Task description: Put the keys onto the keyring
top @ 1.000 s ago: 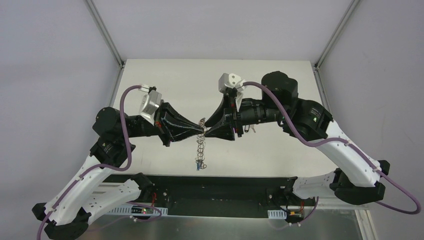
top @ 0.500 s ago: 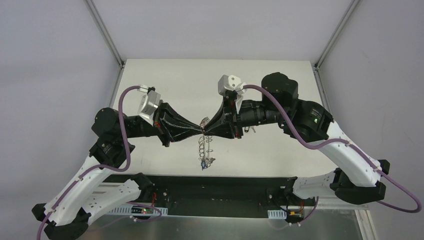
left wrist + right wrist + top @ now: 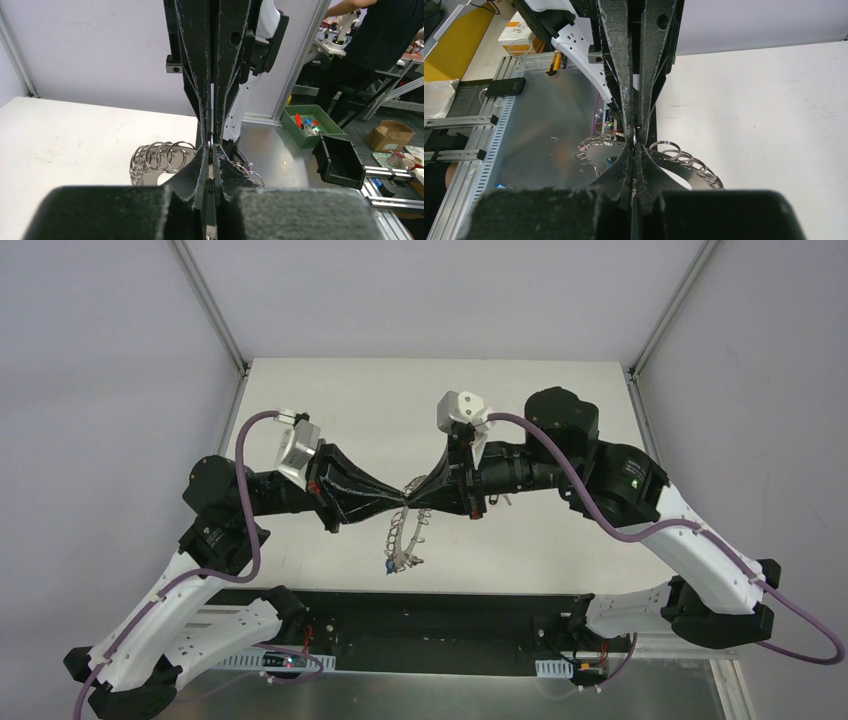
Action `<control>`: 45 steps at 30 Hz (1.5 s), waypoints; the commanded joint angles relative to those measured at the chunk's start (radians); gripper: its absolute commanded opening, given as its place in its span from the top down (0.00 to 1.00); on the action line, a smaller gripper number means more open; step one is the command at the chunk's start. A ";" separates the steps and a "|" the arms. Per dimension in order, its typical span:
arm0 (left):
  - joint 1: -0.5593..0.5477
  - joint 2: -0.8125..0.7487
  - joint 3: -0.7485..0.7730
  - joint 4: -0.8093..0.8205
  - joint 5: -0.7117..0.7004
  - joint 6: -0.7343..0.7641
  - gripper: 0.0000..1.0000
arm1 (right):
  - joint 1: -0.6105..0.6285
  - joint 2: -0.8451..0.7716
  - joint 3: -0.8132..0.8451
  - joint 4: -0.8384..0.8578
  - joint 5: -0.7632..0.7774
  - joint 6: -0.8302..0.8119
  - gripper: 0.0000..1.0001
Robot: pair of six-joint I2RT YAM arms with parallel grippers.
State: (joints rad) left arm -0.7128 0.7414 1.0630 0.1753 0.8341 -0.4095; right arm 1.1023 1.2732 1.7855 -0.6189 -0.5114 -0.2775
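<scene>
The keyring [image 3: 402, 537], a flat grey plate with many wire loops on its rim, hangs in the air under the point where both grippers meet tip to tip. My left gripper [image 3: 400, 500] and my right gripper [image 3: 413, 502] are both shut on its top rim, on a thin wire loop. The plate and its loops also show in the left wrist view [image 3: 152, 162] and the right wrist view [image 3: 684, 162]. A bit of blue, perhaps a key tag [image 3: 610, 160], hangs at the ring's lower end. I cannot tell whether a key sits in the pinch.
The white table [image 3: 330, 400] lies below, with a black rail [image 3: 430, 605] along its near edge. A small pale thing [image 3: 498, 499] lies by the right gripper, too small to tell. A green bin [image 3: 307, 125] and a black bin [image 3: 340, 160] stand off the table.
The fingertips stay pressed together at the same spot. The right gripper has turned slightly. The hanging ring has swung, and its lower end now curves to the left.
</scene>
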 commanded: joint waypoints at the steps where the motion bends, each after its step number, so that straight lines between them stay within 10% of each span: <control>1: 0.000 -0.008 0.010 0.015 0.008 0.011 0.87 | 0.007 -0.051 -0.011 0.031 0.065 0.010 1.00; 13: 0.000 0.020 0.002 0.002 -0.045 0.005 0.52 | 0.006 -0.261 -0.257 0.046 0.189 0.096 1.00; 29: -0.001 0.431 -0.056 0.017 -0.303 -0.009 0.47 | 0.007 -0.441 -0.304 -0.186 0.500 0.345 1.00; 45: 0.044 1.110 0.217 0.244 -0.087 -0.193 0.41 | 0.006 -0.418 -0.241 -0.294 0.564 0.405 1.00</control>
State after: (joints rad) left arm -0.6960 1.7329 1.1564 0.3195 0.6434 -0.5175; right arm 1.1076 0.8505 1.4891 -0.9127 0.0231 0.0982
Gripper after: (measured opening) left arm 0.581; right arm 0.009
